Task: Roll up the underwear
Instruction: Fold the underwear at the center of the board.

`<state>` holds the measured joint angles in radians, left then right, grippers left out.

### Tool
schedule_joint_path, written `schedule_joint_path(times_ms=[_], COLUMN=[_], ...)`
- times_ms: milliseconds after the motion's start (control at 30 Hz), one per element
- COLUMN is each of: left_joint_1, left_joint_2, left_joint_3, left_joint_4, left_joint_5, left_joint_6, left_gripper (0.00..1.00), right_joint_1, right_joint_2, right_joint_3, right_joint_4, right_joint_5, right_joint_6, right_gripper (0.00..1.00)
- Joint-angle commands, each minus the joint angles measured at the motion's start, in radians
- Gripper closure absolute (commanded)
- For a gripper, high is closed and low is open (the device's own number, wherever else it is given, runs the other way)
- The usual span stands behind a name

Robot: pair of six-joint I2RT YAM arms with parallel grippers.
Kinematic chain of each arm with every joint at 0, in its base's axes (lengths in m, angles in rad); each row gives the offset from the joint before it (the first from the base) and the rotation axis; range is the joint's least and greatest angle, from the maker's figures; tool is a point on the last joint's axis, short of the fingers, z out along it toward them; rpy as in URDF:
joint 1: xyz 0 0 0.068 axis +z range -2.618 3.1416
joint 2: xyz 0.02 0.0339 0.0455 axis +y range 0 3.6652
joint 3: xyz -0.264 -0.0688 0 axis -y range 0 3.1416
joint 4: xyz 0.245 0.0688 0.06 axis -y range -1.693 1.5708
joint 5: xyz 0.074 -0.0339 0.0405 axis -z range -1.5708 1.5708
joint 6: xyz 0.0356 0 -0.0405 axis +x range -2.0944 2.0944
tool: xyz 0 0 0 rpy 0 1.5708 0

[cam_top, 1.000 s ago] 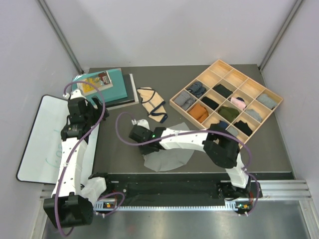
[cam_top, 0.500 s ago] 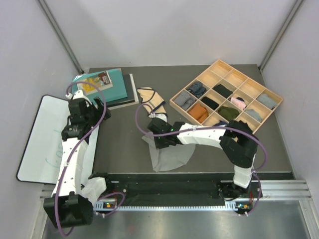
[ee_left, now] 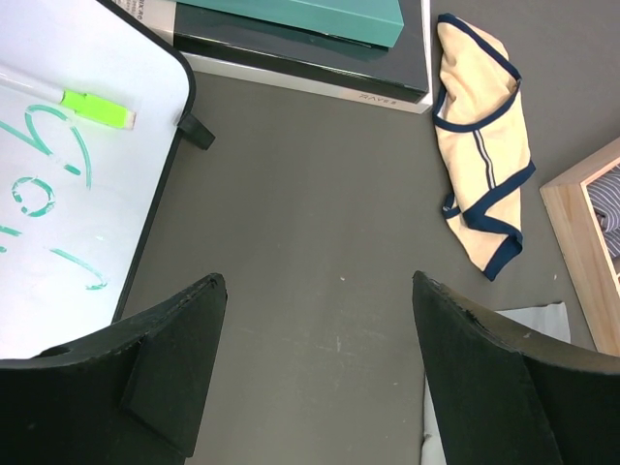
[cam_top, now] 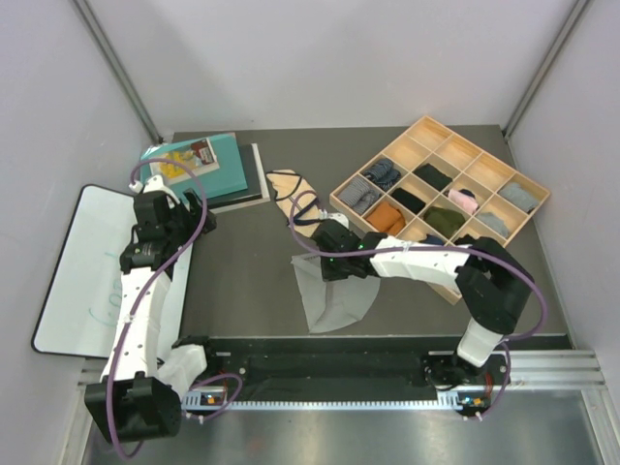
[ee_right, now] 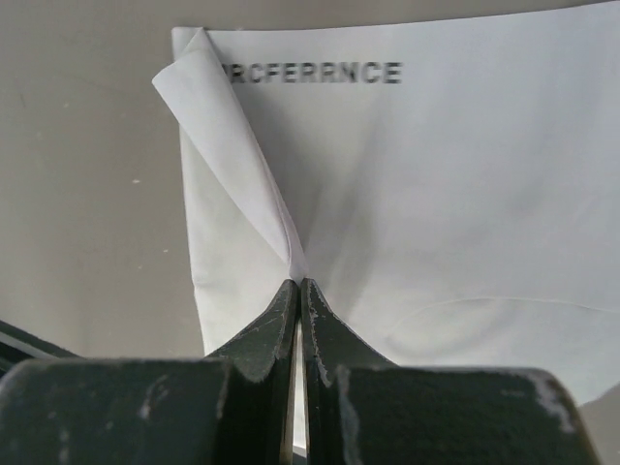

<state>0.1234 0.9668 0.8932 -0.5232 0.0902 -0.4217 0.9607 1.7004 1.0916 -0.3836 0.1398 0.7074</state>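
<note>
Grey underwear (cam_top: 336, 298): lies flat on the dark tabletop (cam_top: 242, 281), near the front edge and about midway between the two arms. Its upper left part is drawn up into a peak, and in the right wrist view one corner curls over beside a band with printed letters.
Right claw (ee_right: 297, 283): clenched, both fingers pressed together on a raised fold of the Grey underwear at its upper edge. The arm reaches in low from the right, across the cloth.
Beige underwear (ee_left: 481, 184): the pair with navy edging lies loose and uncurled on the tabletop further back, between the books and the wooden tray, apart from the grey pair.
Left claw (ee_left: 317, 281): released, fingers spread wide with nothing between them. It hangs above bare tabletop at the left, beside the whiteboard, well apart from both pairs.
Whiteboard (cam_top: 87, 262): lies at the left edge, with green scribbles and a green marker (ee_left: 97, 107) on it.
Books (cam_top: 208, 165): a teal one stacked on a dark one, at the back left.
Wooden tray (cam_top: 378, 158): at the back right, split into compartments, several of them holding rolled socks (cam_top: 387, 218).
</note>
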Motion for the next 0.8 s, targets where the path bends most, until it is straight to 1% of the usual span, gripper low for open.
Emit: schedule_joint_path(times_ms=[0,267,500,767], left_joint_1=[0.004,0.002,0.002,0.001], left_joint_2=[0.004,0.006,0.012,0.012], left_joint_3=[-0.007,-0.008,-0.008,-0.008], left_joint_4=[0.057,0.055,0.057,0.057], left_joint_5=[0.017,0.023,0.032,0.034], left_joint_6=[0.009,0.009,0.008,0.009], left_gripper=[0.18,0.19,0.19,0.19], right_joint_1=[-0.033,-0.076,-0.135,-0.163], right_joint_2=[-0.079,-0.139,-0.139,-0.14], right_joint_3=[-0.036,-0.076,-0.102,-0.116], right_joint_4=[0.032,0.031,0.043,0.038], right_joint_5=[0.007,0.015,0.015,0.033], right_joint_6=[-0.017,-0.037,-0.065,-0.089], right_gripper=[1.0,1.0,1.0,1.0])
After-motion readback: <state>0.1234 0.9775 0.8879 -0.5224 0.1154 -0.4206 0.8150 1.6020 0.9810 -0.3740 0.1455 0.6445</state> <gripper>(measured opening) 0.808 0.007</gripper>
